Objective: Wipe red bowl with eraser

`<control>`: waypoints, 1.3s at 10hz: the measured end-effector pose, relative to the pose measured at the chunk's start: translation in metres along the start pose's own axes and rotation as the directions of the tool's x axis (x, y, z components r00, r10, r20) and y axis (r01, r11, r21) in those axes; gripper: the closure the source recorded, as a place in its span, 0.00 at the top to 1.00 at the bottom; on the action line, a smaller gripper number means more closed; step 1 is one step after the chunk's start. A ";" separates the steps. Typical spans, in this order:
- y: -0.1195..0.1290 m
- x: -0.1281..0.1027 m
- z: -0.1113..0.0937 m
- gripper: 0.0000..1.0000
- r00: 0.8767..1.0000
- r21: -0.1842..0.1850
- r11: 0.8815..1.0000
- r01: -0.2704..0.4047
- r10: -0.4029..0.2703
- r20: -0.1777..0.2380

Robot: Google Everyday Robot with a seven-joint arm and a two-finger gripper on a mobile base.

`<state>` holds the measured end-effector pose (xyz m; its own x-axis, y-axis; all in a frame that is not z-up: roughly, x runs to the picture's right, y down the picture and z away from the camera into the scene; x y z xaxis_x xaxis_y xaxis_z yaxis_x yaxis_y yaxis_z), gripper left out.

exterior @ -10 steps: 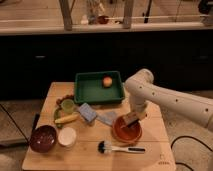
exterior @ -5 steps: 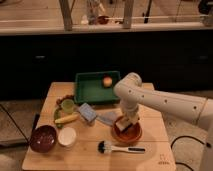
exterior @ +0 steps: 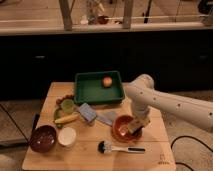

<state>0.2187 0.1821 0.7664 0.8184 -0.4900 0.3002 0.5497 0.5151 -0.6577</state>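
Observation:
The red bowl point(exterior: 121, 127) sits on the wooden table point(exterior: 95, 159), right of centre, round and orange-red. My gripper point(exterior: 136, 126) hangs from the white arm point(exterior: 165, 102) and is down at the bowl's right side. A pale tan block, the eraser point(exterior: 134, 129), shows at the gripper's tip inside the bowl's right rim. The gripper and arm hide part of the bowl's right edge.
A green tray point(exterior: 95, 90) holding an orange fruit point(exterior: 107, 81) stands behind the bowl. A blue sponge point(exterior: 87, 113) and a grey cloth point(exterior: 107, 118) lie left of it. A brush point(exterior: 120, 148) lies in front. A maroon bowl point(exterior: 43, 138), a white bowl point(exterior: 67, 136), a banana point(exterior: 66, 119).
The arm has swung from right to left over the bowl and back a little; the gripper with the eraser has moved across the bowl toward its right rim.

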 end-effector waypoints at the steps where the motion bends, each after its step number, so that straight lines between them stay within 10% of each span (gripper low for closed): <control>1: 0.005 0.015 0.002 0.00 1.000 0.003 1.000 -0.013 0.013 -0.005; 13: -0.055 -0.025 0.009 0.00 0.993 -0.007 0.993 0.119 -0.119 0.023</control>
<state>0.1689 0.1720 0.8011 0.7506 -0.5317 0.3923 0.6424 0.4483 -0.6216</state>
